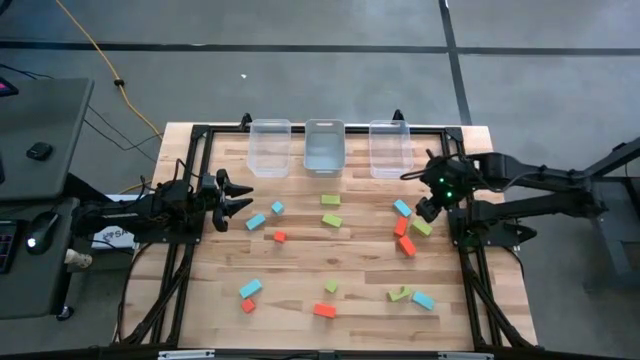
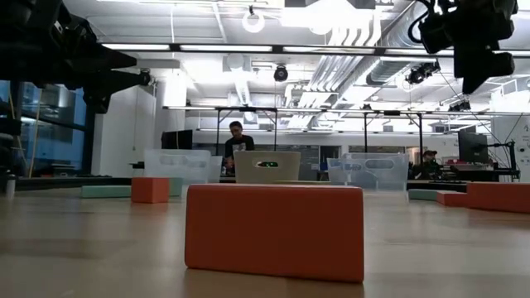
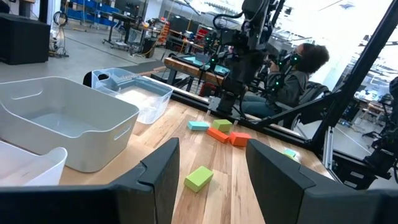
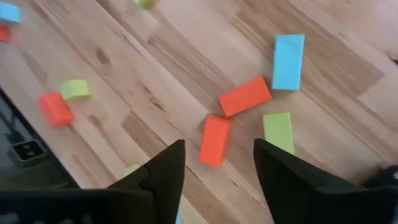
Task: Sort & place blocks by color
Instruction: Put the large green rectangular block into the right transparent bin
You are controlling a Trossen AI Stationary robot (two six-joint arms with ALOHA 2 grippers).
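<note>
Light blue, red-orange and lime green blocks lie flat and scattered on the wooden table. My right gripper hangs open above a right-side cluster: a blue bar, two orange bars and a green bar. It touches none of them. My left gripper is open at the table's left side, fingers pointing toward the right, above the surface. A green block lies beyond its fingers, and blue blocks lie close by.
Two clear bins with a grey bin between them stand in a row along the far edge. More blocks lie near the near edge. An orange bar fills the low view. People sit in the room beyond.
</note>
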